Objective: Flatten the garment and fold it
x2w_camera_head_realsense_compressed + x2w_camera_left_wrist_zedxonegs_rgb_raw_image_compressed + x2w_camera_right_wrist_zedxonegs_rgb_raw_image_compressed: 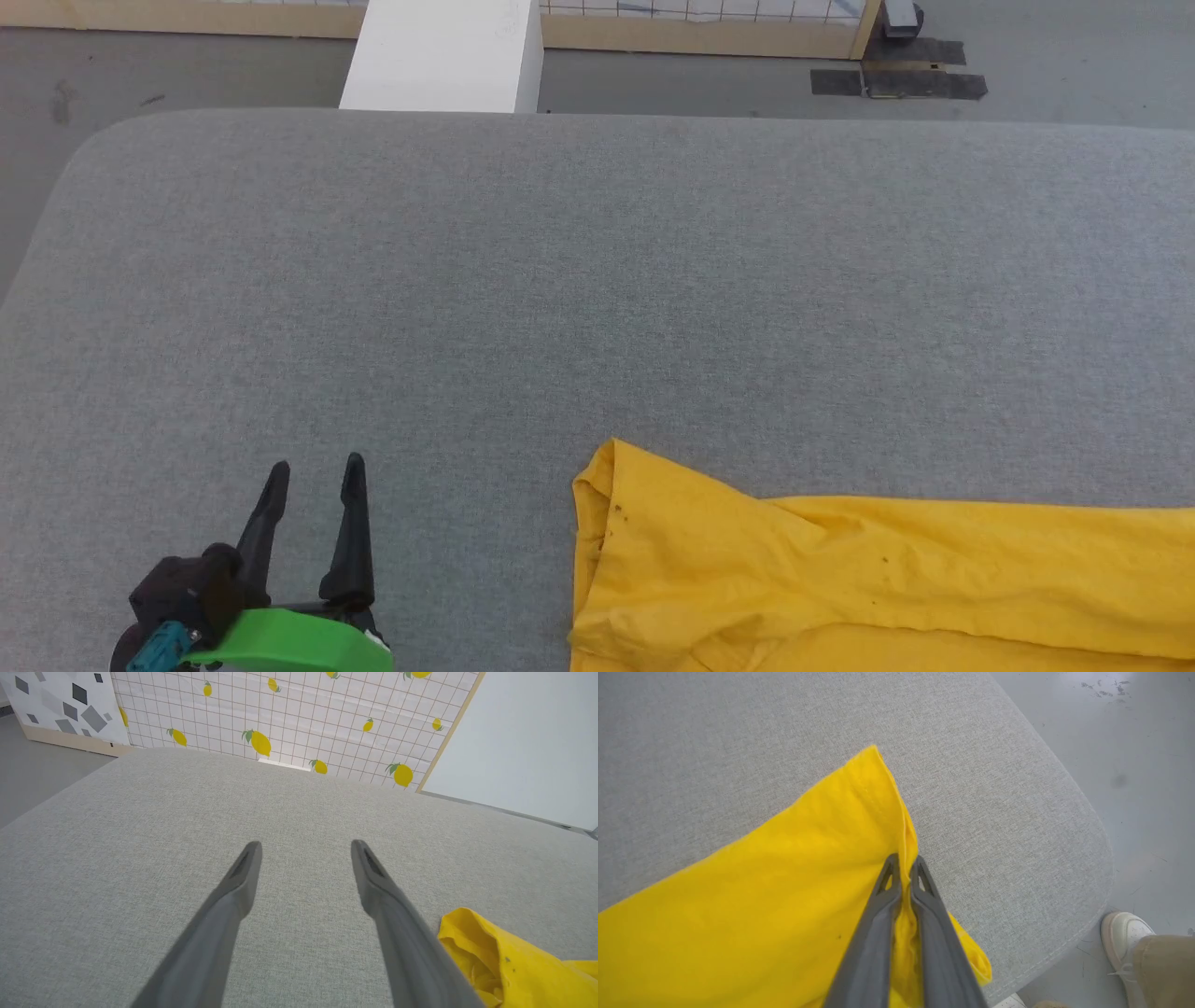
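Note:
The garment (pixel 840 579) is a bright yellow cloth lying bunched at the lower right of the grey table in the head view; its print is hidden. My left gripper (pixel 316 471) stands open over bare table, well left of the cloth. In the left wrist view the left gripper (pixel 306 847) has wide-spread fingers and nothing between them, with a corner of the garment (pixel 509 966) at the lower right. In the right wrist view my right gripper (pixel 904 861) is shut on the edge of the garment (pixel 784 896), with a fold of yellow cloth pinched between its fingers near the table's rounded corner.
The grey fabric-covered table (pixel 560 280) stretches far ahead and to the left. A white block (pixel 443 56) stands behind its far edge, before a lemon-print wall (pixel 289 714). A person's shoe (pixel 1125 933) and trouser leg (pixel 1164 970) are on the floor by the table corner.

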